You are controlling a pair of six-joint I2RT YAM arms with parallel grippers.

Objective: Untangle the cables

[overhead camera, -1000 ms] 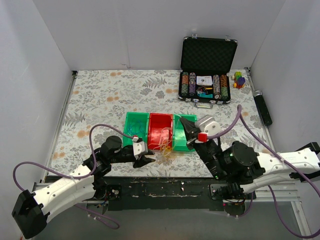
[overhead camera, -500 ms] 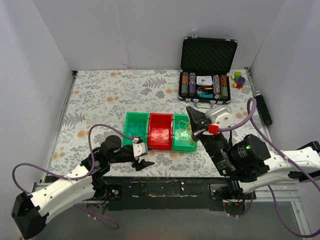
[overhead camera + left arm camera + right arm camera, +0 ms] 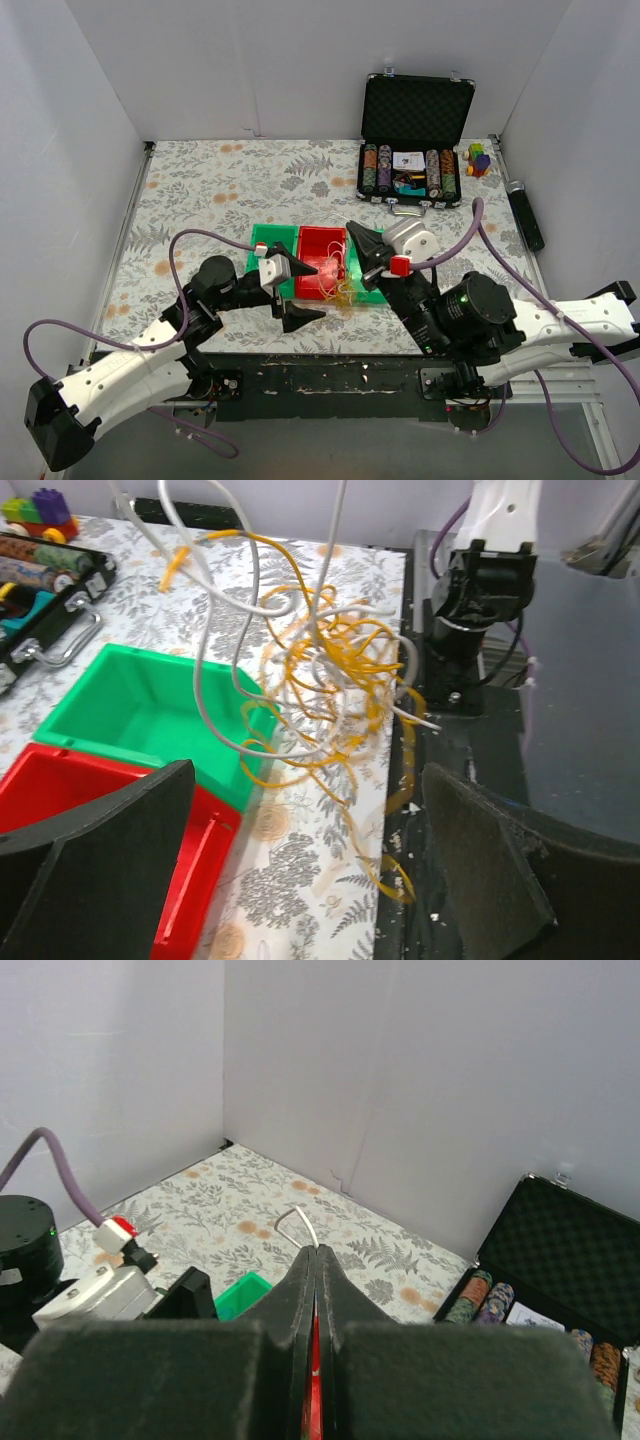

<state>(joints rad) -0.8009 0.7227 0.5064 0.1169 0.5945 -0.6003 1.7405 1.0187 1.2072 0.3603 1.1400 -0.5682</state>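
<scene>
The cables (image 3: 338, 284) are a loose tangle of thin yellow-orange and white wires, hanging over the front edge of the red bin (image 3: 318, 258). My right gripper (image 3: 352, 232) holds the tangle up from above, shut on a white strand whose end (image 3: 300, 1223) sticks out past the closed tips (image 3: 316, 1252). My left gripper (image 3: 318, 292) stands wide open just left of the tangle. In the left wrist view the cables (image 3: 335, 675) hang in front of its two spread fingers (image 3: 100, 850), touching neither. No teal wire shows.
Three bins stand in a row: green (image 3: 266, 243), red, and green (image 3: 374, 292). An open black case of poker chips (image 3: 410, 170) sits at the back right, with toy blocks (image 3: 478, 158) and a black tool (image 3: 525, 215) beside it. The table's front edge (image 3: 400, 810) lies in front of the tangle.
My left gripper has opened wide and lifted toward the bins. My right gripper swung right with the cables, then came back left over the red bin.
</scene>
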